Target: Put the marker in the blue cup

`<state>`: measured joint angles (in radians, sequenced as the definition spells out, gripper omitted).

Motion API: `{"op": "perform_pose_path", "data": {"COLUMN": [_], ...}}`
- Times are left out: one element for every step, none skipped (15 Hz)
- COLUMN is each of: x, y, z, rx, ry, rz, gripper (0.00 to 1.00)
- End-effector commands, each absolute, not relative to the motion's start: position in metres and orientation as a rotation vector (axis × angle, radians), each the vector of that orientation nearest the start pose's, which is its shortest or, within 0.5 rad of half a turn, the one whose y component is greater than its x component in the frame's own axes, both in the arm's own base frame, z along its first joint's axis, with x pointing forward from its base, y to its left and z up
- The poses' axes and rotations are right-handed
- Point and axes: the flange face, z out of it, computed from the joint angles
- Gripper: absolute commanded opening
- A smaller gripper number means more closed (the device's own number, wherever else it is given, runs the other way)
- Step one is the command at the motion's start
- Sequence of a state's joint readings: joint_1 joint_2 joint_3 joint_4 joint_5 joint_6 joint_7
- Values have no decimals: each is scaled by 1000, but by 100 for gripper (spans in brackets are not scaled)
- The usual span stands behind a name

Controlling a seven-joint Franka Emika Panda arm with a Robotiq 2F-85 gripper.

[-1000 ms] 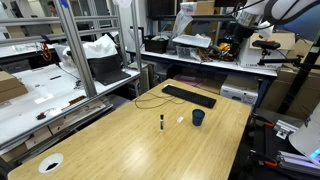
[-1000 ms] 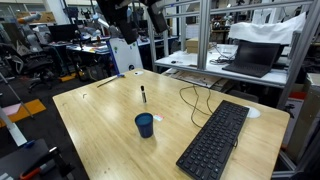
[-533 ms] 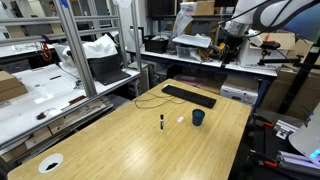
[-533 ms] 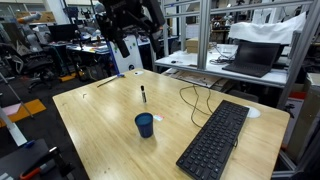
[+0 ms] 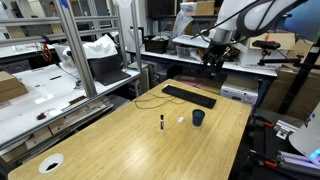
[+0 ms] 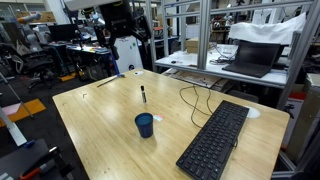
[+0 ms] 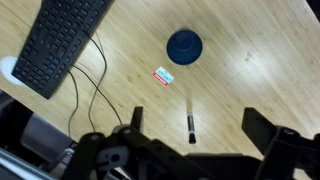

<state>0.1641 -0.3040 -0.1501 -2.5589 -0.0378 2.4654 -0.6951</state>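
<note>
The marker (image 5: pixel 161 121) is a thin dark pen that stands upright on the wooden table; it also shows in the other exterior view (image 6: pixel 143 95) and in the wrist view (image 7: pixel 191 120). The blue cup (image 5: pixel 198 117) stands upright a short way from it, seen in both exterior views (image 6: pixel 145 125) and from above in the wrist view (image 7: pixel 184 46). My gripper (image 5: pixel 213 60) hangs high above the far side of the table, open and empty. In the wrist view its two fingers frame the marker far below (image 7: pixel 200 130).
A black keyboard (image 5: pixel 188 95) (image 6: pixel 215 140) (image 7: pixel 60 40) lies near the cup with a black cable (image 7: pixel 90 80) looping beside it. A small white object (image 5: pixel 181 119) (image 7: pixel 163 75) lies between marker and cup. A white disc (image 5: pixel 50 162) sits at the table's near corner.
The arm has swung in from the side and come lower, bringing the gripper over the table's far side. The marker and the cup have not moved.
</note>
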Motion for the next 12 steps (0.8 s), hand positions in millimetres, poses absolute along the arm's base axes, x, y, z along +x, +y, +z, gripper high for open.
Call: {"op": "perform_pose_path", "data": {"x": [476,485,492,475,481,481,480,479,479,479,479,479], "y": [30,35,37,37,39,40,39,39,38,38,38,41], "z": [381,377,374,375,371,367,368,370,371,371,371,368], "rx": [-2851,-2834,-2819,-2858,-2855,-2855,-2856,-2857,-2858,-2858,-2858,-2860], "ry": [-1329,-1359,-1384,-1331,-1339,-1338,-1338,-1336,-1335,-1335,-1335,-1320], "rz": [-298,-281,-259,-274,-260,-249,-249,-255,-259,-260,-260,-269], "gripper": [100,100,100,100,100,100,100,100,100,100,100,100]}}
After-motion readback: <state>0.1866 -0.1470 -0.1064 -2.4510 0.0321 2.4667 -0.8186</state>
